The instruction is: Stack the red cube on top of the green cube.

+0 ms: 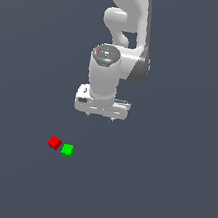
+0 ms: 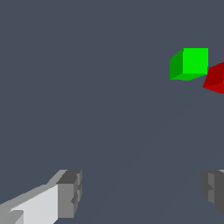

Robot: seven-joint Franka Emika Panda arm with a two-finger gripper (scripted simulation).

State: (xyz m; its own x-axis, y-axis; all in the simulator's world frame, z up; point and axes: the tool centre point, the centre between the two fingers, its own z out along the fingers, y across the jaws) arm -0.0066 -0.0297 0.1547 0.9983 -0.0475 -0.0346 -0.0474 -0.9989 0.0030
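On the exterior view's left, the small bright red cube (image 1: 54,142) sits on the plain dark grey tabletop (image 1: 165,202), just beside the small bright green cube (image 1: 67,150) to its right; whether they touch I cannot tell. That closeness is the main risk: a finger coming down on the green side could knock the green cube or wedge between the two, and the red cube's turned angle could make it twist in the grasp. Farther right and beyond them hangs the white robot gripper (image 1: 100,117), jaws spread wide and empty, well apart from both cubes. Nothing else stands in its way.
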